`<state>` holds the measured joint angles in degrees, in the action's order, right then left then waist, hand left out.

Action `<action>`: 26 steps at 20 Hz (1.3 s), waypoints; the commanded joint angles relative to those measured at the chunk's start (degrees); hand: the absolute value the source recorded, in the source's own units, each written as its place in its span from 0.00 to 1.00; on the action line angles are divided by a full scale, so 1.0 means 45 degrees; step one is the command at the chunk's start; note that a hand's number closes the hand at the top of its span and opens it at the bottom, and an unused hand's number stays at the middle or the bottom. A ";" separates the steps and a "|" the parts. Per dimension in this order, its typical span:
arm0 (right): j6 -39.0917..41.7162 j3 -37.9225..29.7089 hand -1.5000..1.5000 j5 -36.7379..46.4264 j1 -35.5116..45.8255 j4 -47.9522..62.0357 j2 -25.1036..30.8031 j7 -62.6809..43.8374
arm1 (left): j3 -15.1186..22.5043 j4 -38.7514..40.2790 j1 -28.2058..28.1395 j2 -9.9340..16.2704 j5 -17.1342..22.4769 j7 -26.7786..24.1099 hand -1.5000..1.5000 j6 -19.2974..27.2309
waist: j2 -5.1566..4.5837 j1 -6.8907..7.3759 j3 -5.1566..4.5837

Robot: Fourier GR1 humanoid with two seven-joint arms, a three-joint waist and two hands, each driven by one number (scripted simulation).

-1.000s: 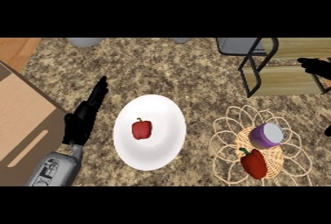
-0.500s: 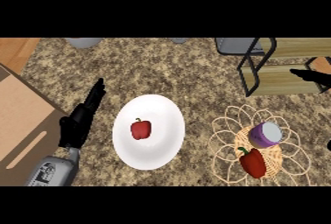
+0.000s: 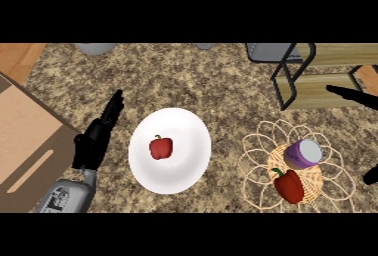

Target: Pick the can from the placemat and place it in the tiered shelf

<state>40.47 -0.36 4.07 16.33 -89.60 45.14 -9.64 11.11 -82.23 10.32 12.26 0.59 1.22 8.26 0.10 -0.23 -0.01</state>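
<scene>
Small purple can w/ pale grey lid (image 3: 303, 154) lies tilted on the round woven wicker placemat w/ looped wire-like edge (image 3: 260, 145), at the view's lower right. Nothing grips it. A red bell pepper w/ green stem (image 3: 289, 185) sits just beside the can, toward the lower edge, on the same mat. Black-framed tiered shelf w/ light wood boards (image 3: 317, 90) stands at upper right, apart from the mat.

Right hand (image 3: 353, 95) shows only in part at the right edge: black fingers straight, pointing left over the shelf's lower board, holding nothing; another dark bit shows lower down at that edge, near the mat.

White round plate (image 3: 181, 130) near centre carries a smaller red bell pepper (image 3: 161, 147). Left hand (image 3: 96, 139) rests left of the plate, fingers straight & together, pointing up-view, empty. Brown cardboard box (image 3: 29, 145) at far left. All on a speckled brown granite counter (image 3: 192, 75).
</scene>
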 commanded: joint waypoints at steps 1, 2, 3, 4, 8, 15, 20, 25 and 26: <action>0.0109 -0.0317 0.00 0.0738 -0.0508 -0.0577 -0.0687 -0.0372 | 0.0216 -0.0887 -0.0862 -0.0394 -0.0477 0.0001 0.50 0.0026 | -0.0006 0.0060 0.0002; -0.0443 0.0055 0.00 0.0866 -0.0566 -0.1201 -0.1310 -0.1135 | 0.0226 -0.0193 -0.0744 -0.0553 -0.0681 -0.0316 0.50 0.0184 | -0.0008 0.0041 0.0000; 0.0389 -0.0716 0.00 0.0599 -0.0589 -0.0462 -0.0771 -0.0144 | -0.0762 -0.0697 -0.0261 0.0273 0.0245 0.0209 0.50 -0.0946 | -0.0012 0.0049 0.0002; 0.0422 -0.0815 0.00 0.1023 -0.0785 -0.0412 -0.0763 0.0325 | -0.0349 0.0500 0.0725 -0.0701 -0.0576 0.0265 0.50 -0.0096 | -0.0022 0.0004 0.0003; 0.0520 -0.0588 0.00 0.1674 -0.0578 -0.0698 -0.1720 -0.0427 | -0.1174 -0.0026 -0.0167 0.0022 -0.0122 -0.0112 0.50 -0.1191 | -0.0018 0.0063 0.0001; 0.0281 -0.0921 0.00 0.3175 -0.1509 -0.0215 -0.2092 0.0819 | -0.1053 0.0855 0.0350 -0.0901 -0.0864 -0.0499 0.50 -0.0871 | -0.0026 0.0014 0.0004; 0.0657 -0.0532 0.00 0.3838 -0.0371 -0.0311 -0.3119 -0.0317 | -0.1366 0.0298 0.0378 -0.0879 -0.1040 0.0100 0.50 -0.1242 | -0.0020 0.0060 0.0001; 0.0626 -0.1010 0.00 0.4788 -0.1085 0.0018 -0.2624 0.1374 | -0.1454 0.0874 0.0702 -0.1451 -0.1315 -0.0145 0.50 -0.1007 | -0.0025 0.0033 0.0004; 0.0414 -0.0358 0.00 0.5198 -0.0595 0.0370 -0.3279 0.0747 | -0.1177 0.0284 0.0346 -0.1350 -0.1569 0.0197 0.50 -0.1084 | -0.0025 0.0079 0.0004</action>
<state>43.46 -3.66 23.41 12.62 -90.26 32.12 -7.40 4.80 -80.47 11.85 7.54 -4.57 1.02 2.80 0.01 0.02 0.00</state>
